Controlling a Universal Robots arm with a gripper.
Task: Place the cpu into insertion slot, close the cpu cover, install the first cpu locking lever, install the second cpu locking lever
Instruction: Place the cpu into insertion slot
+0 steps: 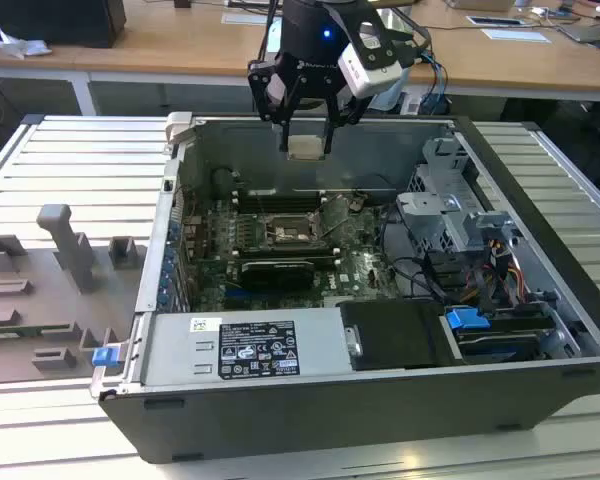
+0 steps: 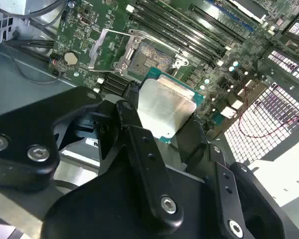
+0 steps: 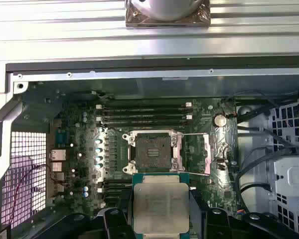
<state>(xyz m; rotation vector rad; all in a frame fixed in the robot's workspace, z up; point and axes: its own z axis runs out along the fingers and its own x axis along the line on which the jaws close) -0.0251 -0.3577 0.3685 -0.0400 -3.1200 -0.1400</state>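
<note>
Hand (image 1: pixel 307 148) gripping cpu (image 3: pixel 161 206), hovering; insertion slot (image 3: pixel 151 148) lying uncovered well below hand; cpu cover (image 3: pixel 207 154) lying open beside slot; case (image 1: pixel 380 430) walls standing well apart.

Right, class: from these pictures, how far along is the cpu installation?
Done: the cpu is picked up. In hand: the hand holds it above the open case. Left: the insertion slot is bare and the cpu cover stands open, so seating, closing and locking remain.

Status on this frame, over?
Gripper shut on the cpu, above the open case. Insertion slot bare, cpu cover swung open. Nothing in the way between them.
</note>
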